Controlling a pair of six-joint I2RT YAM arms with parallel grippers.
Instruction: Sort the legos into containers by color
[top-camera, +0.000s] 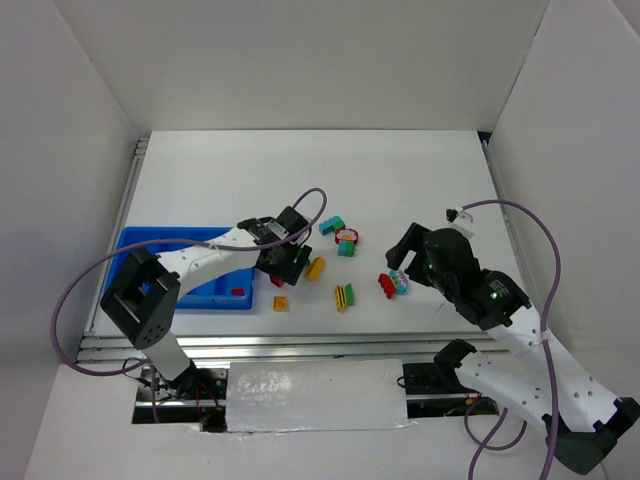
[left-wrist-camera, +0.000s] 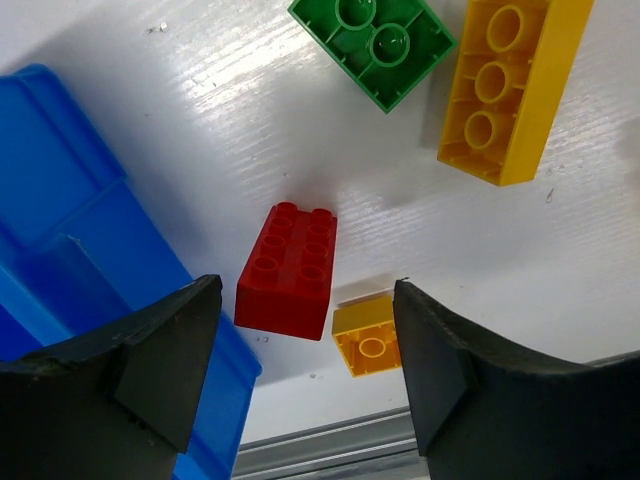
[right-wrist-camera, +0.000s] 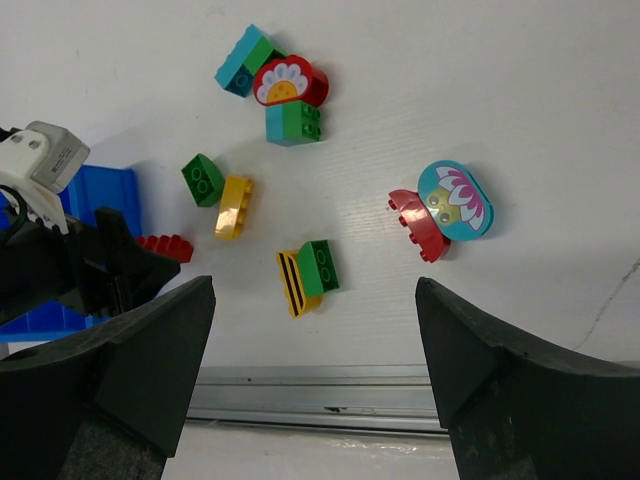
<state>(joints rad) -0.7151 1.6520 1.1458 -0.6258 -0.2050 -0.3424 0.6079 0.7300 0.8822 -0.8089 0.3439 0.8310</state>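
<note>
No writing, number or brand mark is readable in any view. The legos (right-wrist-camera: 231, 205) and the blue tray (top-camera: 212, 303) carry no letters that I can see.

A flat white table top (top-camera: 420, 180) with a faintly ribbed surface fills the middle of the scene, enclosed at the back and on both sides by plain white wall panels (top-camera: 300, 60). A silver aluminium rail (top-camera: 330, 345) runs along the table's near edge. Just nearer than the rail lies a glossy white rectangular sheet (top-camera: 315, 395).
</note>
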